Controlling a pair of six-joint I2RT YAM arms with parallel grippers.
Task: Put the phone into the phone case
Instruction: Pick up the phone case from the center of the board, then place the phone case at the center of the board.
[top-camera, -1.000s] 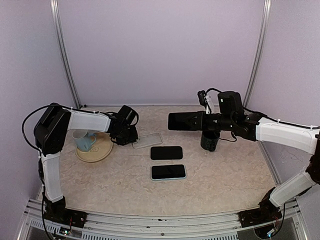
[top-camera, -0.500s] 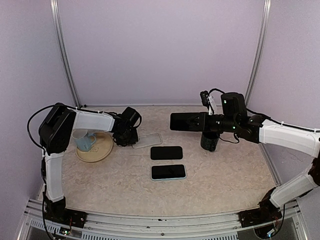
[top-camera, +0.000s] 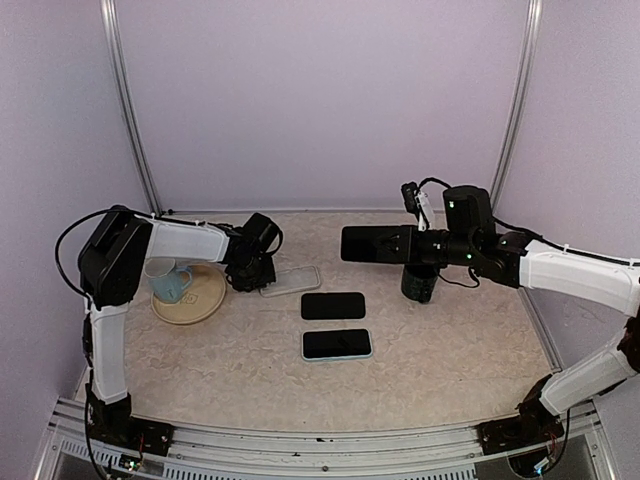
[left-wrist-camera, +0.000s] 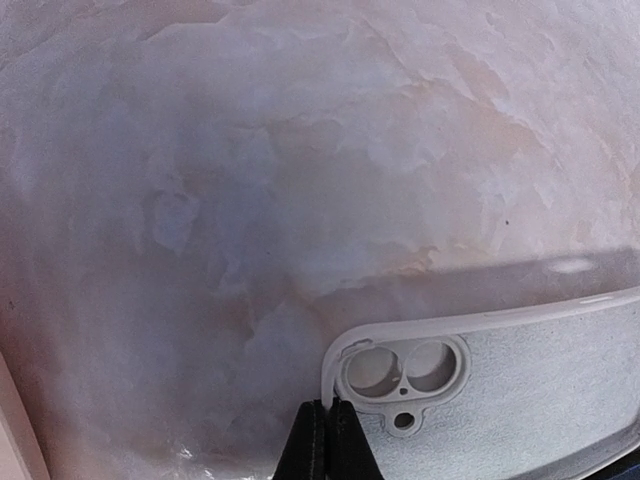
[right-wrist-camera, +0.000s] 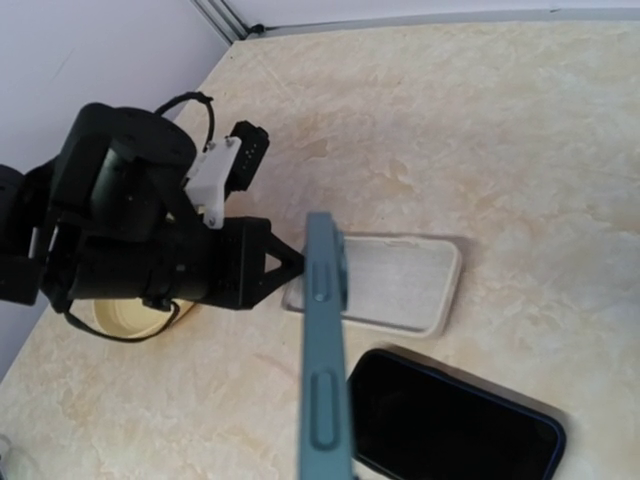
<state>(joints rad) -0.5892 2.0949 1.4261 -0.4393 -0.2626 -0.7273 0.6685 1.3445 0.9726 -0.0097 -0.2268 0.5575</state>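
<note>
A clear whitish phone case (top-camera: 291, 280) lies flat on the table, its camera cutout showing in the left wrist view (left-wrist-camera: 405, 368). My left gripper (top-camera: 256, 270) is low on the table, its fingertips (left-wrist-camera: 328, 440) shut on the case's left end rim. My right gripper (top-camera: 406, 244) is shut on a dark teal phone (top-camera: 372, 243) and holds it in the air to the right of the case. In the right wrist view this phone (right-wrist-camera: 325, 380) stands edge-on in front of the case (right-wrist-camera: 385, 280); the right fingers are hidden.
A black phone (top-camera: 333, 305) and a light-blue-edged phone (top-camera: 337, 344) lie in front of the case. A dark cup (top-camera: 420, 283) stands under the right arm. A cream plate (top-camera: 195, 303) with a pale blue mug (top-camera: 166, 279) sits at the left.
The left gripper has drawn the case slightly to the left. The right arm has shifted the held phone a little to the right.
</note>
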